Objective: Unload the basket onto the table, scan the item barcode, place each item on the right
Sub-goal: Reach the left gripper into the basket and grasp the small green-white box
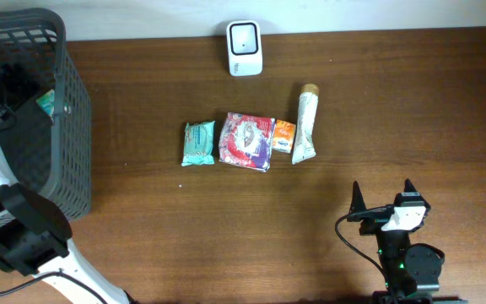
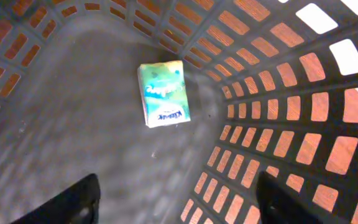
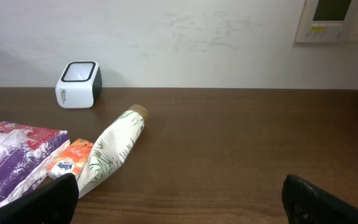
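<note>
A green and white tissue pack (image 2: 163, 93) lies flat on the floor of the dark mesh basket (image 2: 272, 93), free of any grip. My left gripper (image 2: 178, 193) hangs above it, open and empty. In the overhead view a corner of that pack (image 1: 46, 102) shows through the basket (image 1: 67, 127) at the far left. The white barcode scanner (image 1: 244, 48) stands at the table's back edge. My right gripper (image 1: 382, 190) rests open and empty near the front right, pointing toward the back wall.
In a row mid-table lie a teal packet (image 1: 198, 143), a red and purple packet (image 1: 247, 141), a small orange packet (image 1: 283, 135) and a white tube (image 1: 305, 125). The tube (image 3: 114, 149) lies left of the right gripper's line.
</note>
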Robot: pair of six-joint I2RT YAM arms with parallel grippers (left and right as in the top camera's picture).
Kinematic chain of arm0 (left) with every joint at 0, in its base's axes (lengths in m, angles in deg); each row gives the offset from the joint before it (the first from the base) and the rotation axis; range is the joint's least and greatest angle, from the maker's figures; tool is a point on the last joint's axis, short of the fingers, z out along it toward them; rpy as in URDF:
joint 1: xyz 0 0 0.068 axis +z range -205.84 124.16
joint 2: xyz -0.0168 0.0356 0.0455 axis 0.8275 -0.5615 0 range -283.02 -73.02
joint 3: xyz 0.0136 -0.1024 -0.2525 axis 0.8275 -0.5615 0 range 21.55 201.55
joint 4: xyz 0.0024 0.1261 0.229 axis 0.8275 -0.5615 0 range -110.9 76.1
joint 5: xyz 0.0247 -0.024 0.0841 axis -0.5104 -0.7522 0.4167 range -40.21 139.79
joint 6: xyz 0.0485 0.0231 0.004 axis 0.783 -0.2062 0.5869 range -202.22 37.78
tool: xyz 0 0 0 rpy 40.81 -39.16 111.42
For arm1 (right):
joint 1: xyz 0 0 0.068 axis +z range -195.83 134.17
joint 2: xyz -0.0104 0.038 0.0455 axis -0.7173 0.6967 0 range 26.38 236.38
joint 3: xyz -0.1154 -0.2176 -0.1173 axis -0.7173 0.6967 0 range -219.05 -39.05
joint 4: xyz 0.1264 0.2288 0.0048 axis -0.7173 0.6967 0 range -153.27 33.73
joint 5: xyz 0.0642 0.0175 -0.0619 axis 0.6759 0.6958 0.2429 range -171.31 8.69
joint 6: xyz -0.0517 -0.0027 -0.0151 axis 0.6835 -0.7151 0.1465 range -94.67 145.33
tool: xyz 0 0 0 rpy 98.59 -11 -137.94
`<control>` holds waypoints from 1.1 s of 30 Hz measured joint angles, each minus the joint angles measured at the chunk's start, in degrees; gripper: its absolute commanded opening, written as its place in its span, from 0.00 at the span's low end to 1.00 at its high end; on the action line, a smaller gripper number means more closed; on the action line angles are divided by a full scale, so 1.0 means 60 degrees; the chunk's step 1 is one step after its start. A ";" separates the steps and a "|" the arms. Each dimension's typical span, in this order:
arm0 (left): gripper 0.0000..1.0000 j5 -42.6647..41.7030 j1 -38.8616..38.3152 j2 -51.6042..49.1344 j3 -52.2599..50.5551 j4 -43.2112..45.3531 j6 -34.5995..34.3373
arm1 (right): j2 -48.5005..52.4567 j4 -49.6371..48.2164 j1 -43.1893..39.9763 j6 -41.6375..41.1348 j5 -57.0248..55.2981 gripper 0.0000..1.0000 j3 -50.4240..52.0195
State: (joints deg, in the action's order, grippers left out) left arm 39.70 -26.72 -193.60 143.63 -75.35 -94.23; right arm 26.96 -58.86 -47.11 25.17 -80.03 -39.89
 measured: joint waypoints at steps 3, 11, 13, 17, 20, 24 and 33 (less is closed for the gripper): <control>0.79 -0.0004 0.0000 -0.0353 0.0000 0.0255 0.0004 | 0.0000 0.0000 0.0000 -0.0004 0.0000 0.99 0.0000; 0.60 -0.0994 0.0000 -0.1311 -0.0025 0.1322 0.0892 | 0.0000 0.0000 0.0000 -0.0004 0.0000 0.99 0.0000; 0.60 -0.1137 0.0036 -0.1537 -0.0025 0.1282 0.1078 | 0.0000 0.0000 0.0000 -0.0004 0.0000 0.99 0.0000; 0.65 -0.2215 0.0841 -0.1534 -0.0025 0.0667 0.1198 | 0.0000 0.0000 0.0000 0.0000 0.0000 0.99 0.0000; 0.65 -0.2696 0.1169 -0.1457 -0.0062 0.0397 0.1712 | 0.0000 0.0000 0.0000 0.0000 0.0000 0.99 0.0000; 0.66 -0.3271 0.1027 -0.1333 -0.1075 0.2036 0.2018 | 0.0000 0.0000 0.0000 -0.0004 0.0000 0.99 0.0000; 0.70 -0.1045 0.0528 -0.1293 -0.3548 0.5701 0.0892 | 0.0000 0.0004 0.0000 0.0004 0.0004 0.98 0.0000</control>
State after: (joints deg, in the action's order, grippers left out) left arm 33.43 -23.55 -201.35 122.34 -41.15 -88.88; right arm 26.96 -58.84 -47.11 25.19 -80.01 -39.89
